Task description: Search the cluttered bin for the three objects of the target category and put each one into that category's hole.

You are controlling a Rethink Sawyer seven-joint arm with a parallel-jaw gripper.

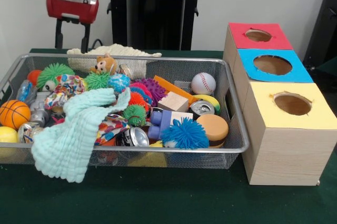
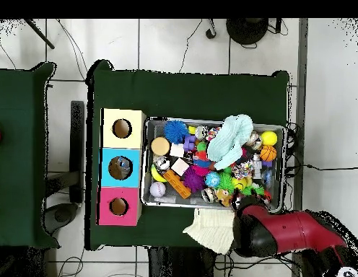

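We log the gripper (image 1: 71, 34), upper left of the front view, spread and empty behind the bin (image 1: 238, 145), where one clear bottle (image 1: 25, 90) shows at the left edge, and we judge some sorting done already, something showing in the blue box's hole.

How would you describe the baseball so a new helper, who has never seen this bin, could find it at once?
Start at the wire mesh bin on the green table and go to its end nearest the three coloured boxes. In that end's far corner lies the baseball: a smooth white ball with red stitching. The spiky, brightly coloured balls lie further off, and the basketball at the other end is orange.
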